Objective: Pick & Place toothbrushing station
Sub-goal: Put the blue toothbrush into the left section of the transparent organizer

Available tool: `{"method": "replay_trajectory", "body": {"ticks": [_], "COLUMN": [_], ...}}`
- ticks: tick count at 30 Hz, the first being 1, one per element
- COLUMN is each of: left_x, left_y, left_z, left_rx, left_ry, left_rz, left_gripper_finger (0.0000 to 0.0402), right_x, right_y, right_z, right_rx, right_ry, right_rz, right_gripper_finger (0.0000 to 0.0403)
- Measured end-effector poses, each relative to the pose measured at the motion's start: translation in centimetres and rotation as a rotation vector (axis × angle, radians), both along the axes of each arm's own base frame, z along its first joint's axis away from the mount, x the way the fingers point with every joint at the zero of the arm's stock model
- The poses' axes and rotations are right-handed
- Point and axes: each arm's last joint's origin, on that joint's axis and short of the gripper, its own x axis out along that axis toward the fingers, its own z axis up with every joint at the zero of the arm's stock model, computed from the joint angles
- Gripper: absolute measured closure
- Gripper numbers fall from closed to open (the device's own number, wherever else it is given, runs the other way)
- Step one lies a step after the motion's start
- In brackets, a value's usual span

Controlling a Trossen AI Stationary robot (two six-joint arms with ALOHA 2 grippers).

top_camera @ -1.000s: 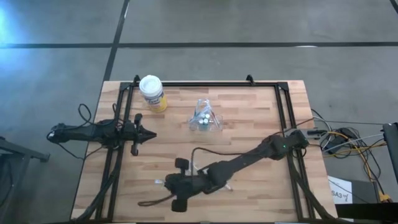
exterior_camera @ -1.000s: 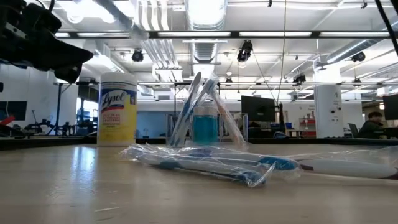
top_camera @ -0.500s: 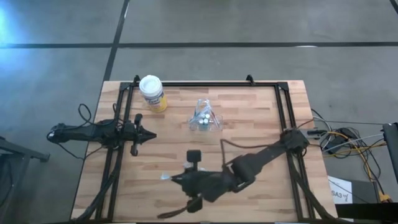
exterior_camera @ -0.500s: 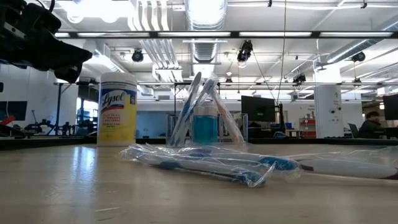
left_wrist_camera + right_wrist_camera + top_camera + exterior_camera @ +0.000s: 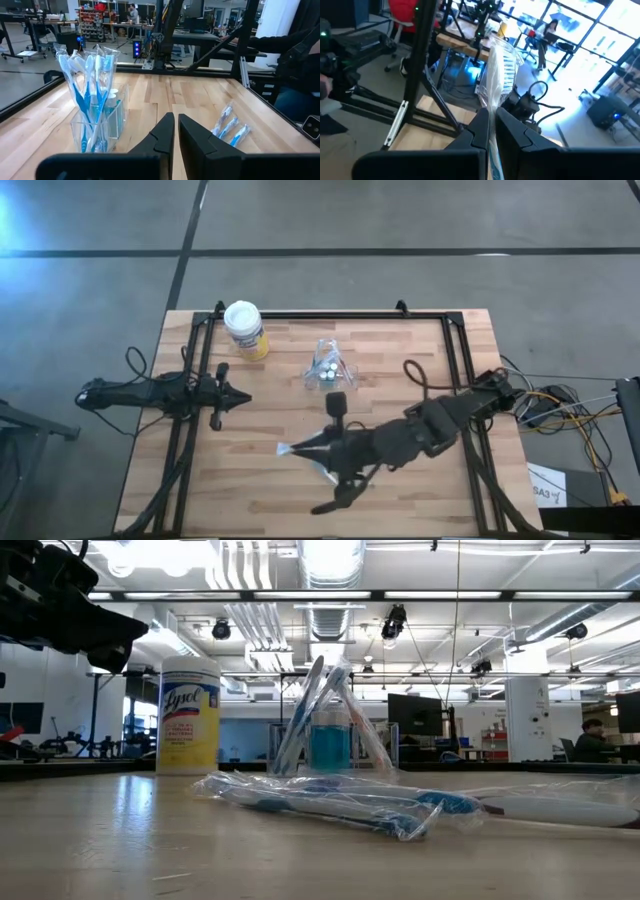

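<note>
My right hand (image 5: 290, 448), lower centre of the high view, pinches a wrapped toothbrush (image 5: 496, 75); the film looks light, limp and slippery, so I'd grip the stiff handle. The station (image 5: 329, 368) stands at upper centre of the counter (image 5: 400, 350). Left hand (image 5: 243, 396) waits pressed together at left.

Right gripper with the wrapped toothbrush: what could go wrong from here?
The right gripper is shut on the wrapped toothbrush by its neck, through the thin plastic wrap, so the brush may slip or swing out. The clear holder looks light and already crowded with brushes; a misaligned insertion might tip it. More wrapped toothbrushes lie on the table and could be dragged along.
</note>
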Motion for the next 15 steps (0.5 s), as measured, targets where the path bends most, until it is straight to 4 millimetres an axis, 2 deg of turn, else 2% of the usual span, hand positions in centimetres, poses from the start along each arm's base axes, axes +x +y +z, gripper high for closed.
{"method": "replay_trajectory", "body": {"ticks": [4,8,11,15], "left_x": [0.0,0.0,0.0,0.0], "left_y": [0.0,0.0,0.0,0.0], "left_z": [0.0,0.0,0.0,0.0], "left_rx": [0.001,0.001,0.002,0.002], "left_ry": [-0.001,0.0,0.0,0.0], "left_rz": [0.0,0.0,0.0,0.0], "left_gripper_finger": [0.0371,0.0376,0.0379,0.0381], "right_x": [-1.7,-4.8,-6.7,-9.4], "right_y": [-1.3,-3.2,-4.3,-5.9], "right_z": [0.6,1.1,-0.3,-3.6], "right_rx": [-0.007,0.023,0.053,0.088], "right_ry": [-0.016,-0.056,-0.104,-0.14], "right_rz": [-0.054,-0.124,-0.13,-0.132], "right_gripper_finger": [0.039,0.039,0.039,0.039]}}
